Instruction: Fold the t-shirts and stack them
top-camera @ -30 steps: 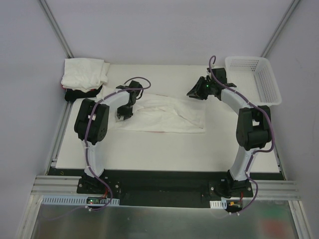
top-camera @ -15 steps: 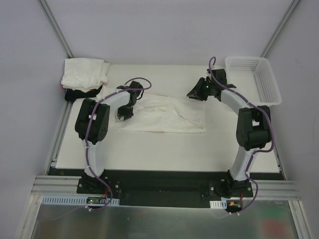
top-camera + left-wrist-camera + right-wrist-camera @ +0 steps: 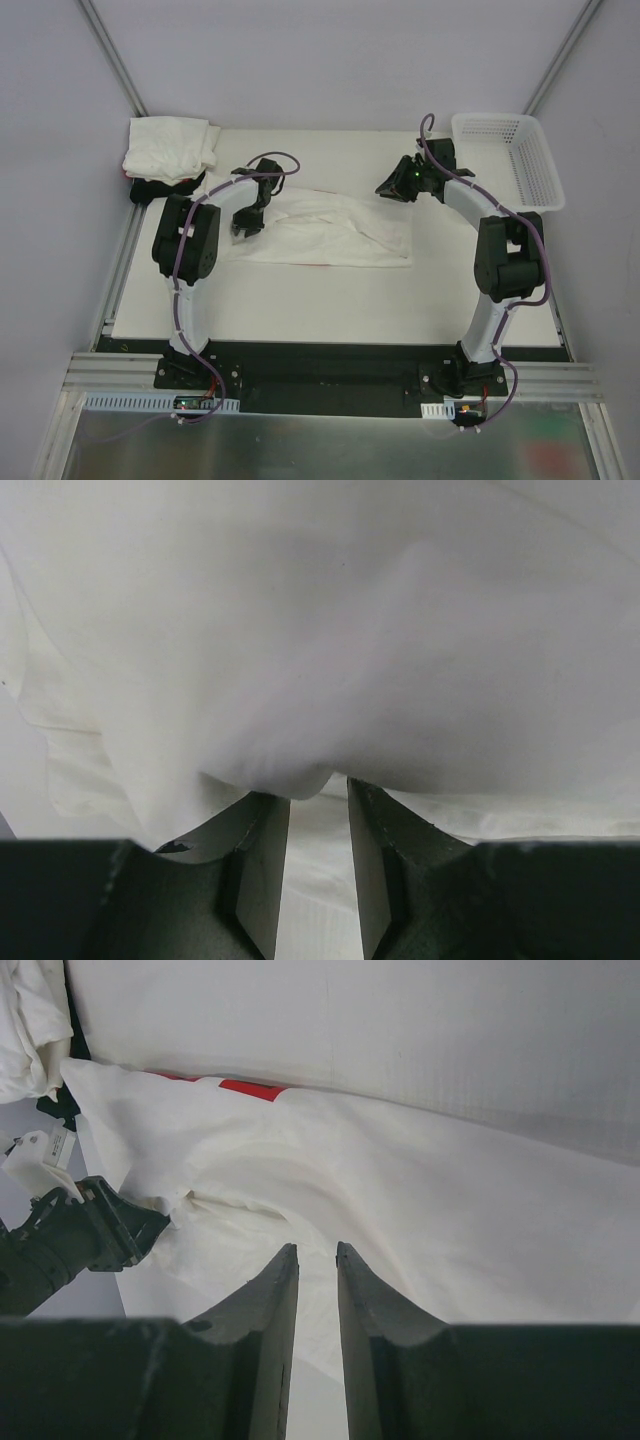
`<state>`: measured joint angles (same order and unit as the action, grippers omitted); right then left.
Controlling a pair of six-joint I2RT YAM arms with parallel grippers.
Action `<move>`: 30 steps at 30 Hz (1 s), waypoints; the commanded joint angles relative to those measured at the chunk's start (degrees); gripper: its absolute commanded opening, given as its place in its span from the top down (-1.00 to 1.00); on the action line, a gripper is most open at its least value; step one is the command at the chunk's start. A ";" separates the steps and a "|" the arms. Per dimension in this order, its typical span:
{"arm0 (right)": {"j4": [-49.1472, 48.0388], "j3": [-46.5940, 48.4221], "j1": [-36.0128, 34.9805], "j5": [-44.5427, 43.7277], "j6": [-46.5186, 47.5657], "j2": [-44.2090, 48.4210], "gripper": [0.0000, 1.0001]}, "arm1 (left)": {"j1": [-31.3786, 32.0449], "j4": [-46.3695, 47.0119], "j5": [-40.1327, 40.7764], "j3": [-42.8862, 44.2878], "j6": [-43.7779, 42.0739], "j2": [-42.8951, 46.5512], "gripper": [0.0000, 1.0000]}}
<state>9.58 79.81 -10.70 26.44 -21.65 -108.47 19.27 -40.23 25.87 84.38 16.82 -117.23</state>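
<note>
On your tabletop (image 3: 330, 300) a white t-shirt (image 3: 330, 232) lies across the middle, with the left gripper (image 3: 245, 233) closing at its left end. The right gripper (image 3: 388, 188), at its far-right edge, holds no cloth. Stacked t-shirts (image 3: 170, 150) fill the far-left corner, a basket (image 3: 512, 160) sits at the far-right, and grey walls (image 3: 320, 60) rise beyond.

White on white out here, with one flash of red
Spread white t-shirt (image 3: 330, 232) over red cloth (image 3: 250, 1089); folded white stack (image 3: 170, 148) tops a black shirt (image 3: 150, 190); white mesh basket (image 3: 545, 172)

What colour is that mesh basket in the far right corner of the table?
White. The basket shows best in the top external view.
</note>
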 commanded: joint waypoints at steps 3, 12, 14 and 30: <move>-1.94 -0.36 0.86 1.25 -0.41 3.08 0.51 | -0.28 -1.61 -0.03 1.23 -0.65 -1.42 0.46; -2.11 -0.71 1.21 1.34 -0.67 2.82 0.52 | -0.28 -1.61 -0.38 0.88 -0.03 -1.60 0.73; -2.11 -0.80 1.29 1.25 -0.59 3.00 0.53 | -0.28 -1.61 -0.47 0.88 0.06 -1.77 0.77; -2.64 -1.15 1.29 1.34 -0.94 3.08 0.57 | 0.16 -1.70 -0.20 3.16 0.23 1.12 1.00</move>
<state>8.75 78.83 -9.82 26.46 -22.06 -108.47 19.29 -40.64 25.56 85.10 16.93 -118.08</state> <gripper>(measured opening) 0.218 0.006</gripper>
